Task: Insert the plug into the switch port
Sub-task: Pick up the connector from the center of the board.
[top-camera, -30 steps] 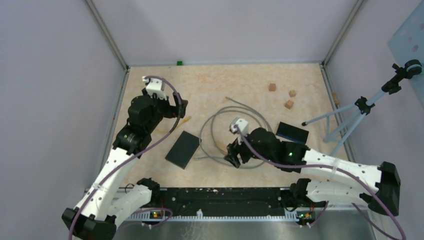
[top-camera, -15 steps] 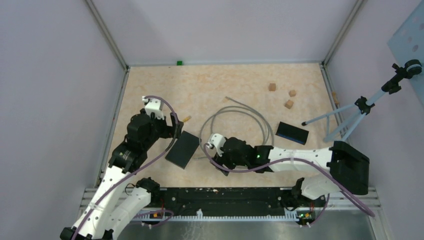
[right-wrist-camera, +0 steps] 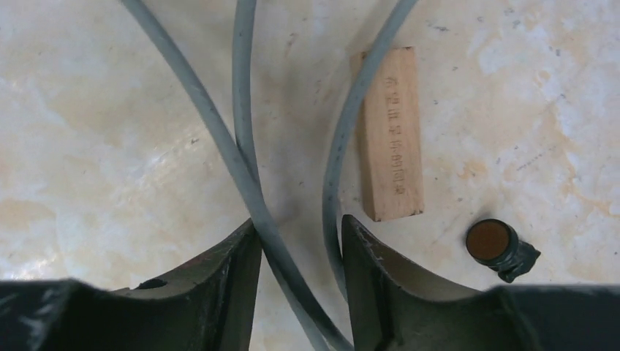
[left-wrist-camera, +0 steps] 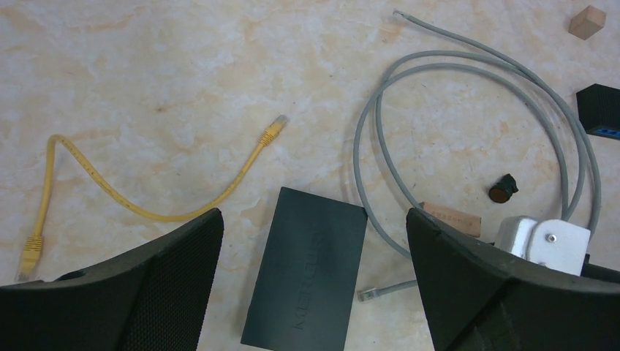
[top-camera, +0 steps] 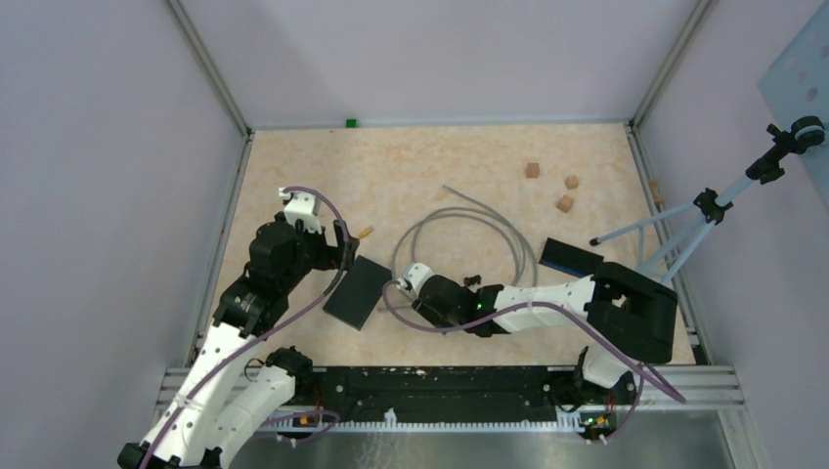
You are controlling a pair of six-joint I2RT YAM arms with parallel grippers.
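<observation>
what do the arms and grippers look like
Left arm and right arm: white links, black joints, a purple cable along each, a white camera block at each wrist. Left gripper and right gripper: broad black fingers. A green light shows on the right arm.

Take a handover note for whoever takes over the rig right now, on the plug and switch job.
Left claw: open wide, above the switch, holding nothing.
Right claw: jaws narrow, astride three strands of the grey cable; a firm grip can't be confirmed.
Plug: lying loose beside the switch, in neither claw.
Done: nothing inserted.
Left: grasp the cable near the plug, steady the switch, push the plug into a port. No port shows in these views.
</observation>
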